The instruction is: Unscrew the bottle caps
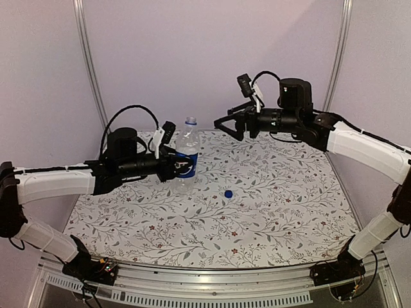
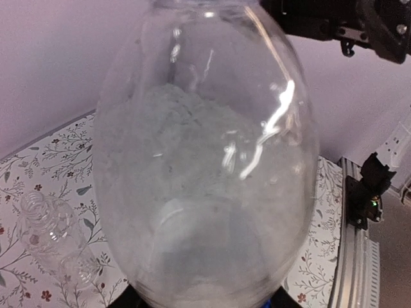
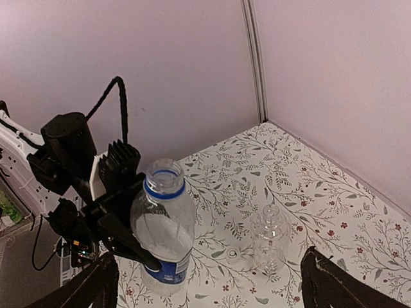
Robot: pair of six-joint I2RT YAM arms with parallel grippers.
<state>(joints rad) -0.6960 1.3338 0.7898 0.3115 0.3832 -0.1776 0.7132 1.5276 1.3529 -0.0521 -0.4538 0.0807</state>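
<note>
Blue cap (image 1: 228, 193) central, table (image 1: 289, 212) edges seemingly distant

Floral table (image 1: 289, 212), blue cap (image 1: 228, 193) lying loose, plain bottle (image 3: 268, 240) standing

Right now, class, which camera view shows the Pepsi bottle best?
Right wrist: the Pepsi bottle is nearly whole, its uncapped neck and label clear. Top external shows it smaller, upright in the left end effector. Left wrist shows only its blurred clear body, filling the frame.
</note>
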